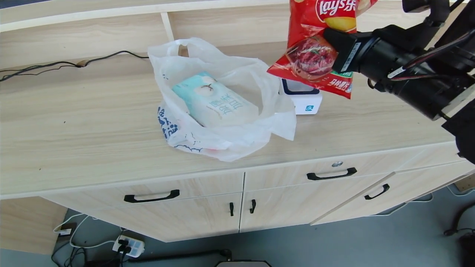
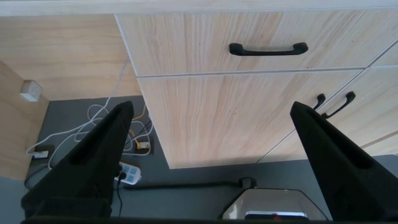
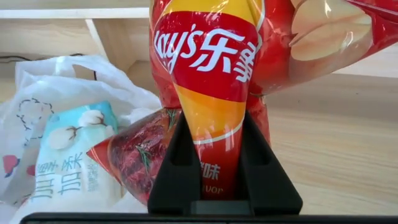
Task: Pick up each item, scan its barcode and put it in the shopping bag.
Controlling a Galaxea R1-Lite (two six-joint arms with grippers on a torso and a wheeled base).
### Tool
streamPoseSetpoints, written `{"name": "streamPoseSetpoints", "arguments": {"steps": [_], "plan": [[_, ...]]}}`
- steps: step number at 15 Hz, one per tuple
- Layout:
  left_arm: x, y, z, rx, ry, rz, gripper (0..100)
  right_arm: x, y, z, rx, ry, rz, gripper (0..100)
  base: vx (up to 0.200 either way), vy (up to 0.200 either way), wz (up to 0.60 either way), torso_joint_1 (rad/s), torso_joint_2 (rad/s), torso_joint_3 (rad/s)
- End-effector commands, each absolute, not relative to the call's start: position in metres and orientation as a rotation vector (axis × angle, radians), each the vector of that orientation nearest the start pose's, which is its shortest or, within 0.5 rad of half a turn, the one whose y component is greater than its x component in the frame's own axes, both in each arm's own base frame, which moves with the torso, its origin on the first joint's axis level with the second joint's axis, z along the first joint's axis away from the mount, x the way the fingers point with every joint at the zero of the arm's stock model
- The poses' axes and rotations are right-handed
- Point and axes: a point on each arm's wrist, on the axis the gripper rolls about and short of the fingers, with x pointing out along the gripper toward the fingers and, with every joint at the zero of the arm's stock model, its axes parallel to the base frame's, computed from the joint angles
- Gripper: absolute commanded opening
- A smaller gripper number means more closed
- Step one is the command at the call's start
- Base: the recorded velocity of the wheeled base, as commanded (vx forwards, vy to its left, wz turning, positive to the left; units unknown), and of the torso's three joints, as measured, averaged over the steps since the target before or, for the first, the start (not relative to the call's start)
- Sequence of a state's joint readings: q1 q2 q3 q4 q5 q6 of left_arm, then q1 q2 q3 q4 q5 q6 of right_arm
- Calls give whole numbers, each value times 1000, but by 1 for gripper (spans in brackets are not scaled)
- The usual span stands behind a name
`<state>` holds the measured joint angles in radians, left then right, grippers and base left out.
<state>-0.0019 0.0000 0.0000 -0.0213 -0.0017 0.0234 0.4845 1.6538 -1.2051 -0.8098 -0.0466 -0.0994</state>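
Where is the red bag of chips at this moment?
In the head view, the red bag of chips hangs in the right gripper on the robot's right, above the white scanner and right of the shopping bag.

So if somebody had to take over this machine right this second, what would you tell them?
Right pincer: shut on the red chip bag, held in the air; in the head view it hangs just above the white scanner.
Left pincer: open, holding nothing, low in front of the cabinet drawers.
The shopping bag lies open on the counter, with the scanner on its right.
Done: a light blue pack is already in the bag.
Left: scan the chips (I cannot tell if that has happened), then drop them in the bag.
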Motion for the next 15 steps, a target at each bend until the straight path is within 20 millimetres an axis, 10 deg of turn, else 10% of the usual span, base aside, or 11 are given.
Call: {"name": "streamPoseSetpoints", "arguments": {"steps": [1, 10, 15], "plan": [[-23, 0, 78, 25, -20, -3, 100, 243, 152, 347, 87, -383, 439, 0, 0, 0, 600, -2, 7, 2], [-23, 0, 78, 23, -22, -3, 100, 231, 137, 325, 114, -303, 422, 0, 0, 0, 600, 3, 2, 5], [-23, 0, 78, 23, -23, -4, 100, 231, 99, 322, 267, -277, 378, 0, 0, 0, 0, 0, 0, 0]]}}
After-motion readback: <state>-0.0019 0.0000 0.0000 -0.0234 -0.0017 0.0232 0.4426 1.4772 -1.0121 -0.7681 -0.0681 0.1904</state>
